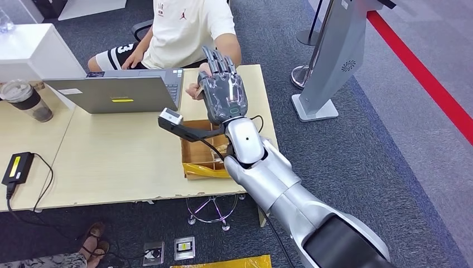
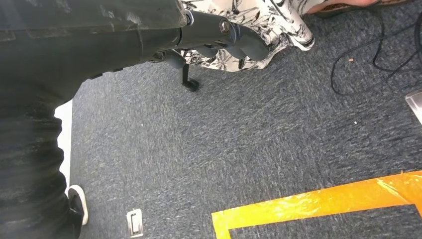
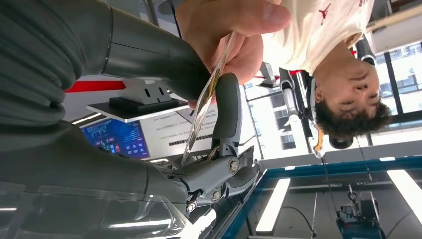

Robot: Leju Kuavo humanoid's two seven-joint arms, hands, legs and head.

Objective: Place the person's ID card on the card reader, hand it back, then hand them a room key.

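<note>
card (image 3: 206, 99) is showing edge-on in the right wrist view, a thin glossy sliver lying between the thick grey thumb (image 3: 149, 57) and a darker finger (image 3: 226, 107) of the right hand (image 3: 189, 109), while the person's hand (image 3: 226, 35) is pinching its far end from the other side; both parties are touching it at once, and i cannot tell whether it is the id card or the room key. it is looking light, stiff and slick, so i am judging that a flat pinch across its two faces, well in from the edge, is the safest hold, since a glancing grip would be letting it slide out

head view: the right hand (image 1: 223, 89) is reaching over the far edge of the table (image 1: 111, 162) toward the seated person (image 1: 187, 28), fingers extended upward, with a laptop (image 1: 117, 92) beside it and a wooden box (image 1: 201, 148) under the forearm. the card itself is hiding behind the hand here

left wrist view: the left hand (image 2: 219, 37) is hanging over grey carpet (image 2: 239, 139), its fingers open and extended and holding nothing
</note>
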